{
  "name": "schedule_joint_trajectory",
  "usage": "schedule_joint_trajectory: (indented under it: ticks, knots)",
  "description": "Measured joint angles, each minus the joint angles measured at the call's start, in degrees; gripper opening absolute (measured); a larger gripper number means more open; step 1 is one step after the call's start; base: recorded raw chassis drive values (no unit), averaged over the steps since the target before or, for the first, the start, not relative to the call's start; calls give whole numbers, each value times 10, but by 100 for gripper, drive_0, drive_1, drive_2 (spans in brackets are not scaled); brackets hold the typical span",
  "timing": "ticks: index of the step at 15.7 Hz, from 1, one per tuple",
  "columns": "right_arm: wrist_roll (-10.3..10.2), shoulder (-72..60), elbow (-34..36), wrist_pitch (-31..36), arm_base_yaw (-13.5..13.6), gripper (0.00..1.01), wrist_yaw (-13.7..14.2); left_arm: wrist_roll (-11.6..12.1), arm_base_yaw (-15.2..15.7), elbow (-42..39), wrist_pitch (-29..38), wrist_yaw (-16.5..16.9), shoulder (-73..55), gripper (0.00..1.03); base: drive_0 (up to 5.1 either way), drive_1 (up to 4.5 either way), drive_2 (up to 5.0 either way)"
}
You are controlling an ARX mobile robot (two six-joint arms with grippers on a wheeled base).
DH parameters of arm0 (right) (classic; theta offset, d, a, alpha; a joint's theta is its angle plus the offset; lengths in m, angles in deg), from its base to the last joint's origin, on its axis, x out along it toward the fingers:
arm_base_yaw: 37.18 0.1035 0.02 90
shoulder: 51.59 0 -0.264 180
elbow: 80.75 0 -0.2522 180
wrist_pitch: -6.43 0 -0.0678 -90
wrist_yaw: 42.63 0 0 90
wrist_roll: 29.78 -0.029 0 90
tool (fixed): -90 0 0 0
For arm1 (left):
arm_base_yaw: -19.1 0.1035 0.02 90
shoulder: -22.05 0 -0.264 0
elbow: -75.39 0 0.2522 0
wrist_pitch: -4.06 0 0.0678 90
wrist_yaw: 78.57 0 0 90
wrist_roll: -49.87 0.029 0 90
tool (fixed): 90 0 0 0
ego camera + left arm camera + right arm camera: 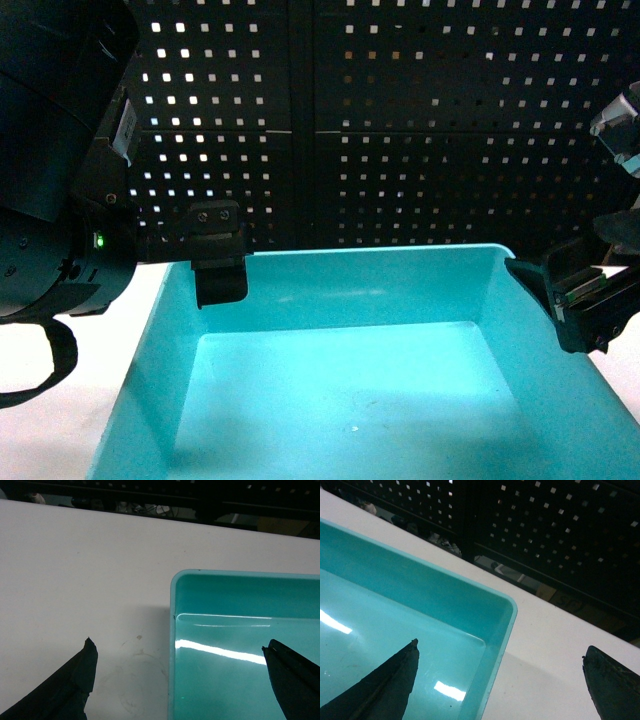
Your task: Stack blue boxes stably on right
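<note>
White tabletop (75, 570) carries our turquoise bin (340, 400), which fills the lower middle of our head view in front of a black pegboard wall (400, 120). Our left gripper (177, 677) is spread wide astride the bin's left wall, 1 finger (70, 690) over bare table and the other over the bin's floor. Our right gripper (500, 680) is likewise spread astride the right wall near its far corner, with neither claw visibly touching the plastic.

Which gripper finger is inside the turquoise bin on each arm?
On the left gripper the right-hand finger is over the turquoise bin; on the right gripper the left-hand finger. Each other finger hangs over the white table.
</note>
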Motion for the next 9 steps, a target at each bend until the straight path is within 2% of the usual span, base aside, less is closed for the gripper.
schedule_joint_trajectory:
  ticks: [3, 6, 9]
  knots:
    - [-14, -19, 7, 6, 5, 98, 5, 2, -5, 1, -11, -14, 0, 98, 0, 0, 0]
    - [-11, -55, 28, 18, -9, 98, 5, 2, -23, 28, -17, -20, -15, 98, 0, 0, 0]
    - [-9, -73, 36, 25, -16, 98, 8, 2, -27, 32, -19, -24, -26, 98, 0, 0, 0]
